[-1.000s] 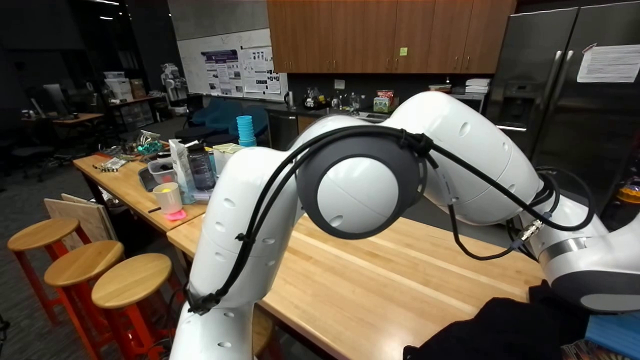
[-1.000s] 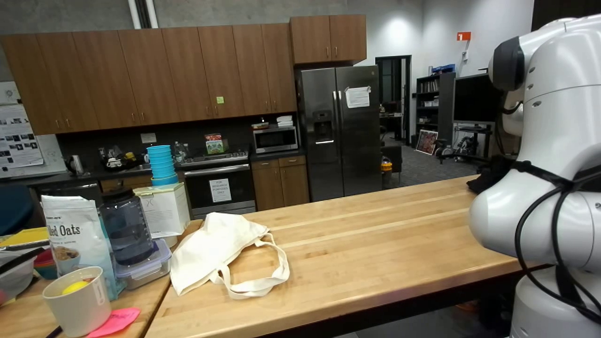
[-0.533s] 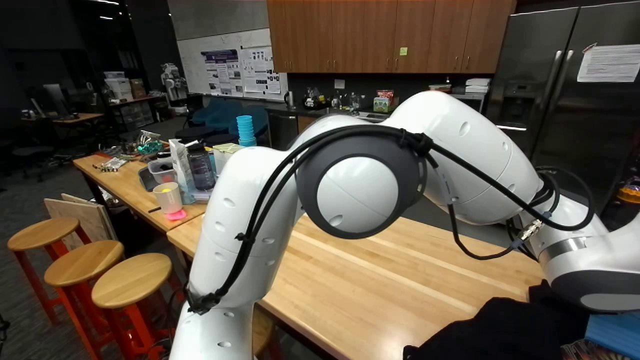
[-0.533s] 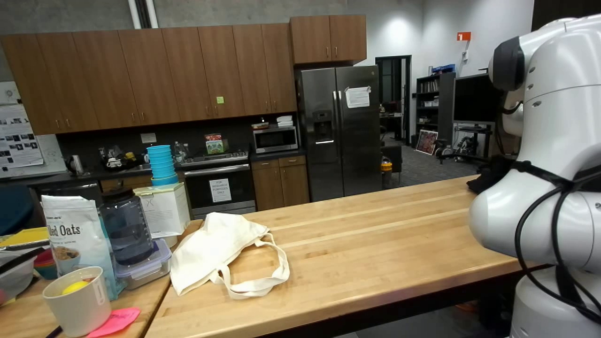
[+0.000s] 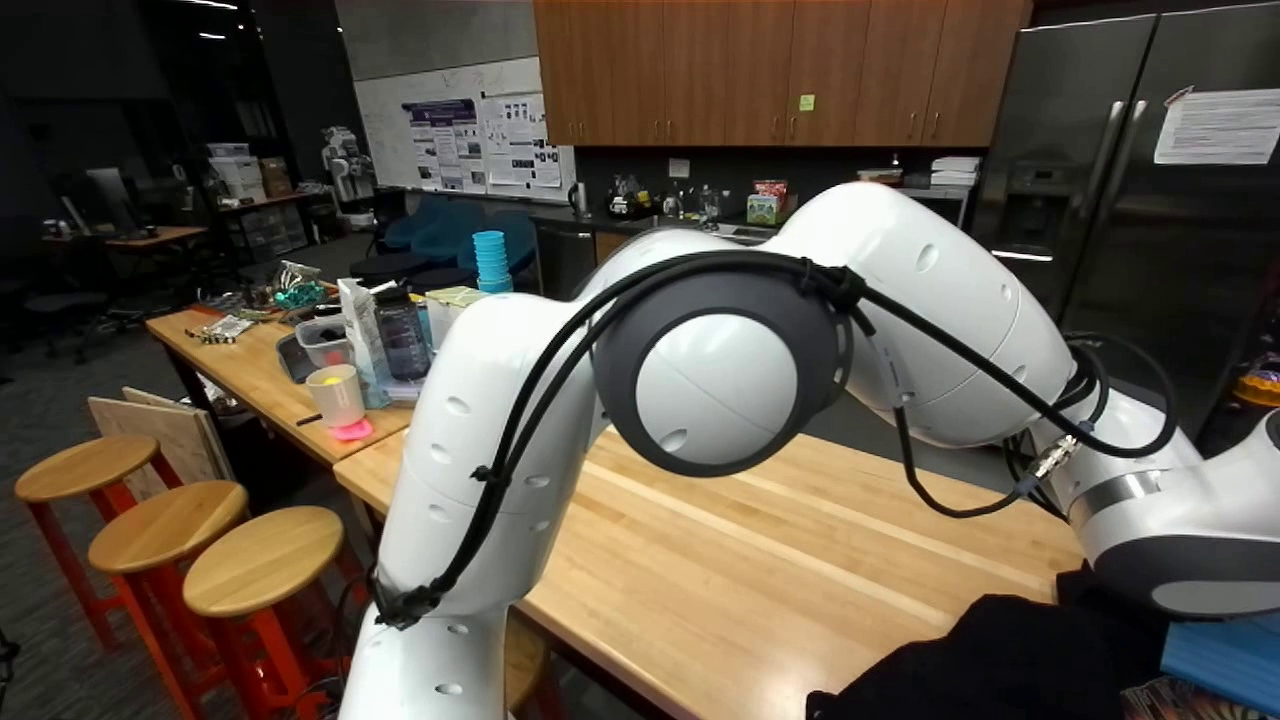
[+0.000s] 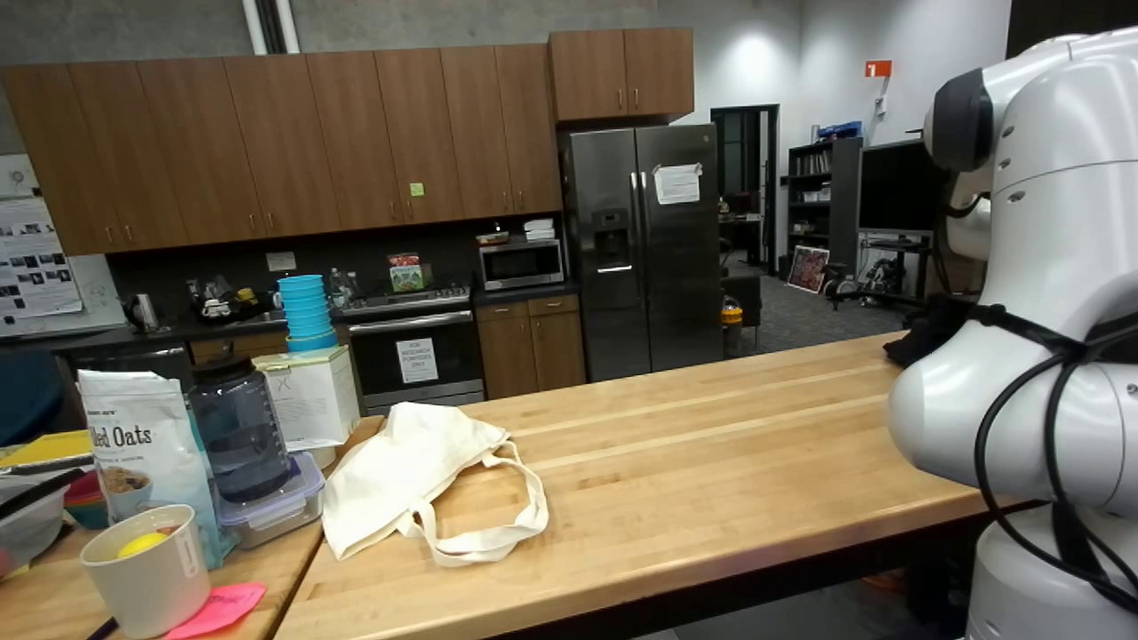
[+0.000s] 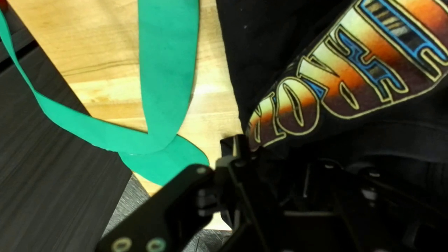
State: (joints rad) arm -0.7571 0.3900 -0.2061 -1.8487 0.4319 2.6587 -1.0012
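Observation:
In the wrist view my black gripper (image 7: 283,159) comes in from the bottom, its two fingers standing apart over dark cloth. The left finger (image 7: 241,148) is at the edge of a black cloth (image 7: 252,45) with a colourful lettered print (image 7: 315,91). Whether any fold lies between the fingers is too dark to make out. Left of the gripper, a flat green strap (image 7: 168,70) is looped on the wooden table. In an exterior view the black cloth (image 5: 990,660) lies rumpled beneath the wrist, beside a blue piece (image 5: 1225,655); the fingers are out of frame there.
The wooden table (image 6: 676,471) carries a cream tote bag (image 6: 409,480) at its far end. On the adjoining table stand a mug (image 6: 151,578), an oats bag (image 6: 147,444), a dark bottle (image 6: 238,436) and stacked blue cups (image 6: 305,307). Stools (image 5: 265,560) line one side.
My wrist has shifted slightly left and up in an exterior view, the blue piece moving left with it. The black cloth and the tote bag look unmoved.

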